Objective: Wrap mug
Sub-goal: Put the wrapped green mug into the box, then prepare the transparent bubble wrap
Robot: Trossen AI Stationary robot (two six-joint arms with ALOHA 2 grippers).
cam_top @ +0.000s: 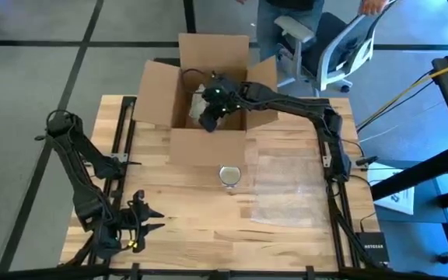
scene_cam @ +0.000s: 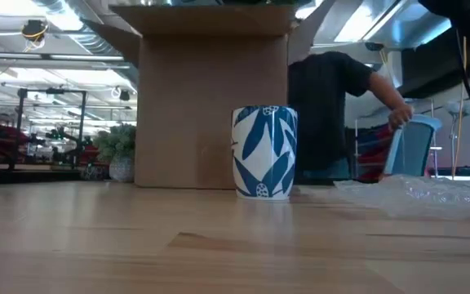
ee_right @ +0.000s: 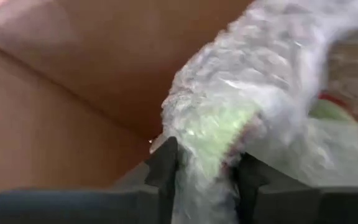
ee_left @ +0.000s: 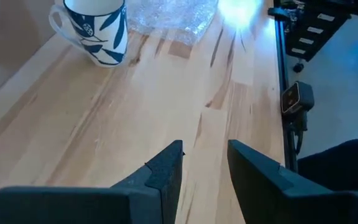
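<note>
Mug [cam_top: 229,176] stands bare beside bubble wrap [cam_top: 290,187]; right gripper [cam_top: 208,115] clamps a wrapped bundle [ee_right: 241,118] inside the box [cam_top: 155,97], left gripper [cam_top: 136,220] idle, fingers apart

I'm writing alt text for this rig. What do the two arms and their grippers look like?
Both arms are dark, nearly black, built of slim jointed segments. The left arm ends in a gripper with two flat, wedge-shaped black fingers. The right arm has a small green light near its wrist; its gripper has the same black fingers.
</note>
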